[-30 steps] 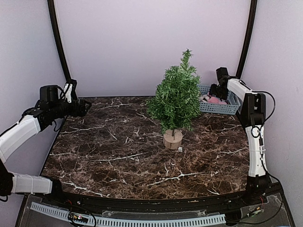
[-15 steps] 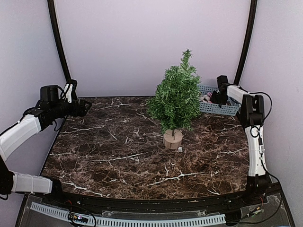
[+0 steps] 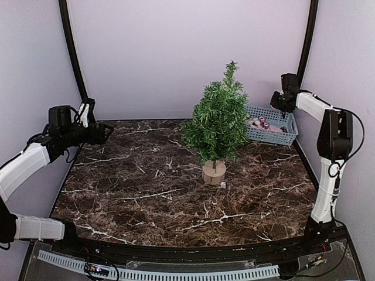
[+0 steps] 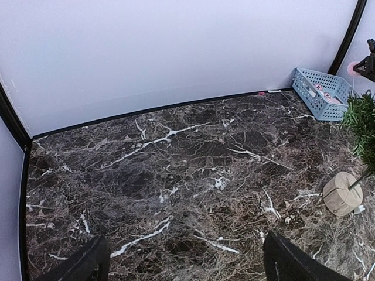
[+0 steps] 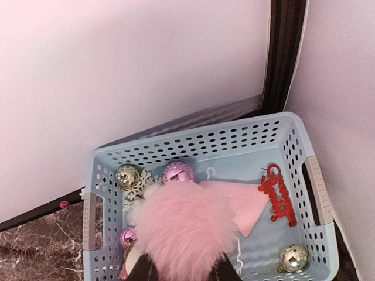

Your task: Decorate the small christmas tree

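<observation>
Tabletop [image 3: 146, 175]: dark marble pattern, white veining. On it, right of centre, small christmas tree [image 3: 218, 120]: upright, conical, with bushy dark green needle branches, paler tips, narrow pointed top and thin stem. Round light wooden base [image 3: 214, 172] flat on the surface. Well apart from both grippers.

At right rear corner, behind and right of the tree, blue perforated basket [image 5: 193, 143] with grey handle grips.

Above left rear edge of the surface, left gripper [image 4: 187, 272]: jaws spread wide, gripping nothing.

Directly above the basket, right gripper [image 5: 183, 272]: jaws closed on pink fluffy ornament [image 5: 181, 228].

Loose in the basket, visible around the fluff: pale pink cone [image 5: 246, 205], red lettering piece [image 5: 278, 193], white snowflake [image 5: 139, 188], pink bauble [image 5: 178, 172], gold bauble [image 5: 127, 174], glitter ball [image 5: 292, 256].
</observation>
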Robot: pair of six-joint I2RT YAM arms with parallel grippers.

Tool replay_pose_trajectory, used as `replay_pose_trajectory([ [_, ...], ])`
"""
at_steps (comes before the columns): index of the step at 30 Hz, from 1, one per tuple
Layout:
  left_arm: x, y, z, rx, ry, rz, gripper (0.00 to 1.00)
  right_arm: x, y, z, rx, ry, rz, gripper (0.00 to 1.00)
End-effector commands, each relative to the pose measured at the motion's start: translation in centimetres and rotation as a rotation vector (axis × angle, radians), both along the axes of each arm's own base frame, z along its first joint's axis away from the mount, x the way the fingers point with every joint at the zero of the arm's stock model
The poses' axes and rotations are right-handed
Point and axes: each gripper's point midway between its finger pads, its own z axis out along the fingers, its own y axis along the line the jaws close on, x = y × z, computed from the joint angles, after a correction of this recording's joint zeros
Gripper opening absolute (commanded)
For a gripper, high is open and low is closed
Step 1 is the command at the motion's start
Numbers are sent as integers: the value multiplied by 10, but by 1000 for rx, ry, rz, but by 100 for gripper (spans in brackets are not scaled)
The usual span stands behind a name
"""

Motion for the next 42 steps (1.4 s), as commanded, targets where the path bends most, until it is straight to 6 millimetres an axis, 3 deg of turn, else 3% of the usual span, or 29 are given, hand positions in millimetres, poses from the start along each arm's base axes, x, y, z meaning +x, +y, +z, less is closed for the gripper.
replay_pose_trajectory([
  [1, -7, -2, 13, -19, -49, -17, 94, -9, -1, 11, -46, -20, 20, 0],
  [7, -12, -3, 16, -23, -63, -24, 93, -43, 20, 54, 4, -95, 136, 0],
  [11, -16, -11, 18, -47, -67, -70, 92, -86, 43, 96, 67, -166, 263, 0],
  [14, -21, -23, 19, -70, -75, -129, 90, -124, 69, 114, 127, -208, 381, 0],
  [20, -31, -64, 19, -79, -62, -238, 89, -201, 135, 114, 245, -240, 613, 0],
  [26, -42, -81, 17, -99, -59, -318, 89, -260, 198, 113, 359, -284, 817, 0],
  [34, -45, -84, 21, -110, -82, -337, 89, -288, 236, 105, 408, -272, 930, 0],
  [42, -47, -82, 22, -104, -87, -330, 89, -293, 218, 123, 380, -318, 825, 0],
])
